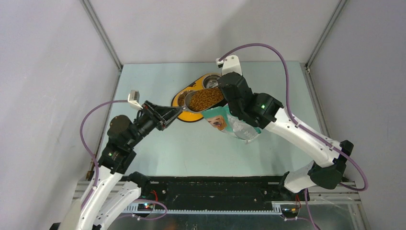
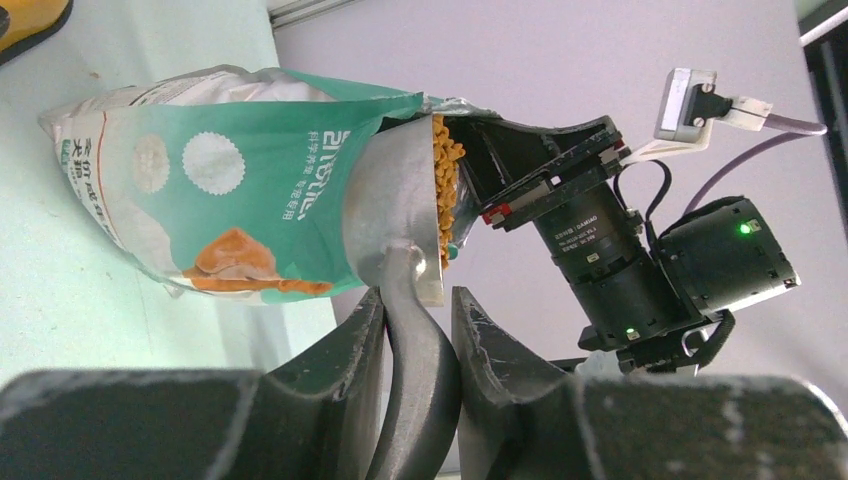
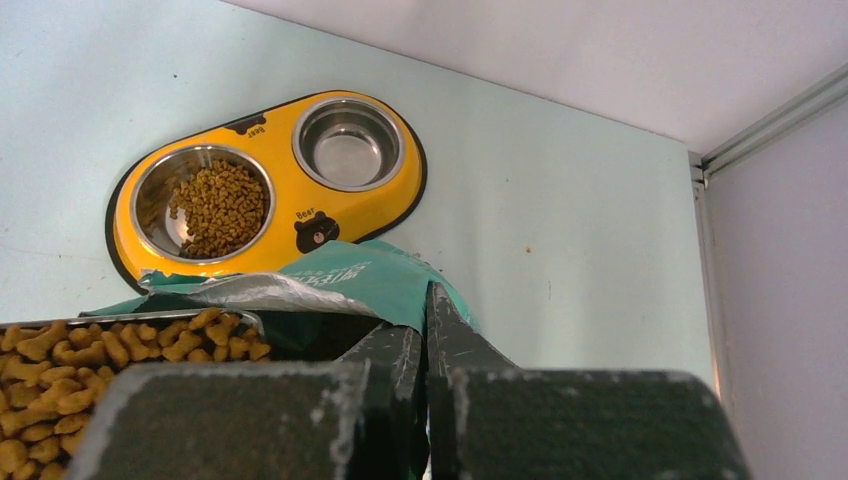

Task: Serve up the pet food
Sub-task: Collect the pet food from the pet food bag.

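My left gripper [image 2: 415, 312] is closed partway around the curved handle of the metal scoop [image 2: 392, 195], one finger pressing on each side of it. The scoop's bowl sits just past my fingertips. It is heaped with kibble [image 2: 445, 178], the brown pellets filling it to the rim. The scoop's bowl lies at the open mouth of the teal-and-white dog food bag [image 2: 240, 170]. My right gripper [image 3: 425, 335] is fully closed, pinching the bag's top edge flat between its fingers, and the teal material folds over just ahead of the fingertips. From that wrist view the loaded scoop is close on the left of the fingers. Further out ahead of them, on the table, is the yellow double feeder [image 3: 285, 195]. More kibble lies in its left steel bowl [image 3: 152, 185], well apart from both grippers.
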